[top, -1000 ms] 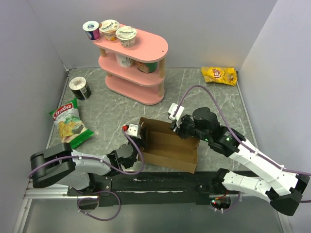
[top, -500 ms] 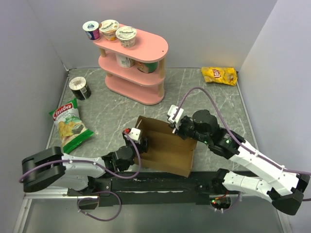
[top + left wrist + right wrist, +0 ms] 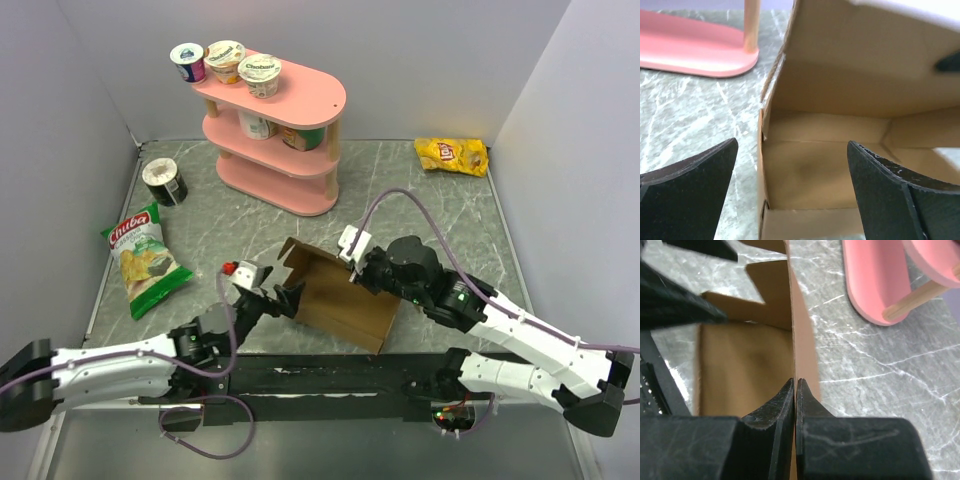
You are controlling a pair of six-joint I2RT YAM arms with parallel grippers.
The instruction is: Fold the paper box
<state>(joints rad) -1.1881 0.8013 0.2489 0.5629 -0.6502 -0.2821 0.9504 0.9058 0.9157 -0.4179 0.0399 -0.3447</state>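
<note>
On the grey marbled surface (image 3: 420,200), the right end effector (image 3: 795,382) pinches a wall of the brown cardboard box (image 3: 340,295), the left end effector (image 3: 792,144) gaping wide.

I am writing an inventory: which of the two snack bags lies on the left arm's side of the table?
The green bag, near the dark can. The yellow bag lies in the far right corner instead.

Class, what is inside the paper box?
Only bare cardboard shows inside the paper box: floor and walls, nothing loose. A finger of the left gripper covers one corner.
</note>
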